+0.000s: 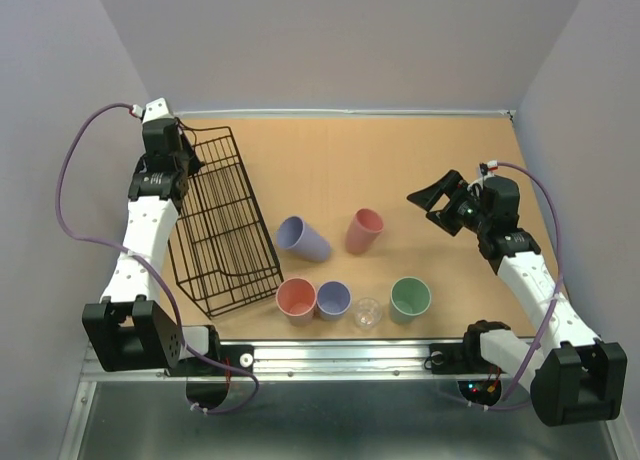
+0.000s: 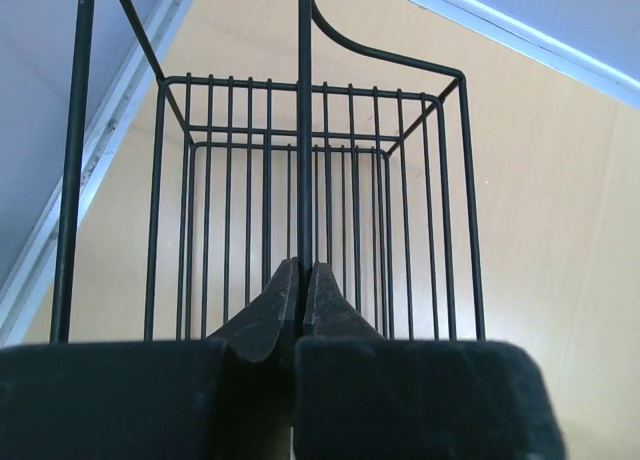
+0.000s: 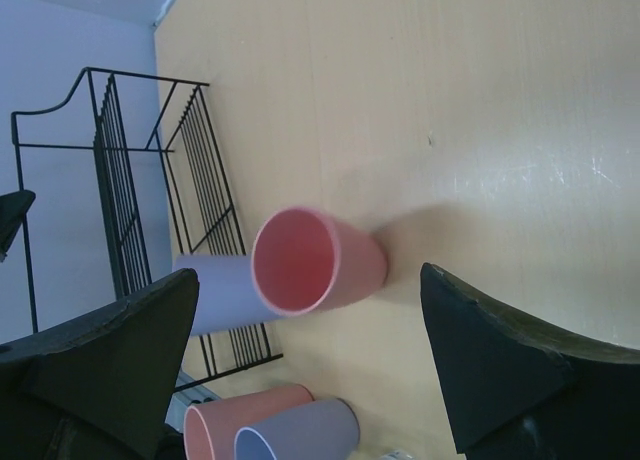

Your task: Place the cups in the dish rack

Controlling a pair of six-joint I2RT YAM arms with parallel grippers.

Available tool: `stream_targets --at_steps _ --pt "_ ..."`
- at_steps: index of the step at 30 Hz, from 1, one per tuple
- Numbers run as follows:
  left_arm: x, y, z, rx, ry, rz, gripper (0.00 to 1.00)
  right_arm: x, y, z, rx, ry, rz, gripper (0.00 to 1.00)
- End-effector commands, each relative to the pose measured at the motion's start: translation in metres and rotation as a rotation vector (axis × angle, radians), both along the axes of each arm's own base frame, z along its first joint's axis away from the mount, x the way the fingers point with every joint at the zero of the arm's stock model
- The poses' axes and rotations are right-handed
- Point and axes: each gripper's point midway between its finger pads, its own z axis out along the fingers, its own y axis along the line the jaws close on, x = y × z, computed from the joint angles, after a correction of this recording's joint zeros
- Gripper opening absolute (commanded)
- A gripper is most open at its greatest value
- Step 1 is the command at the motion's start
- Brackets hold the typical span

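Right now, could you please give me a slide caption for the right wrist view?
Open right gripper framing a pink cup standing upright, with the rack beyond.

We see a light brown wooden bench (image 1: 420,150). Pale grey walls (image 1: 350,40) stand at 9, 12 and 3 o'clock. A thin white strip (image 1: 350,111) runs along the bench's 12 o'clock edge. A shiny metal rail (image 1: 340,353) lies at 6 o'clock.
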Motion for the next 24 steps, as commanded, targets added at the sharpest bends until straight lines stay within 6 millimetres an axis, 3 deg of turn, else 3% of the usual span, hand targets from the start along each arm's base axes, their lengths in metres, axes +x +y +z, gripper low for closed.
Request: stream_targets --at_steps 1,8,14,16,21,24 --pt "0.006 -0.001 0.002 -0.071 -0.007 0.034 0.0 0.009 0.0 0.023 -0.025 -0.077 0.004 0.96" --pt "0.008 -0.008 0.004 -0.018 -0.006 0.005 0.0 0.009 0.0 0.022 -0.053 -0.09 0.011 0.97" --pt "0.011 -0.042 0.011 0.061 -0.028 -0.106 0.0 0.018 0.012 0.019 -0.083 -0.087 0.105 0.97" --pt "0.015 -0.064 0.013 0.089 -0.034 -0.167 0.0 0.022 0.019 0.023 -0.079 -0.094 0.159 0.97" --pt "0.024 -0.104 0.022 0.138 -0.071 -0.291 0.0 0.041 0.027 0.012 -0.072 -0.043 0.213 0.96" --pt "0.031 -0.115 0.026 0.143 -0.092 -0.334 0.0 0.054 0.034 0.015 -0.062 -0.039 0.242 0.96"
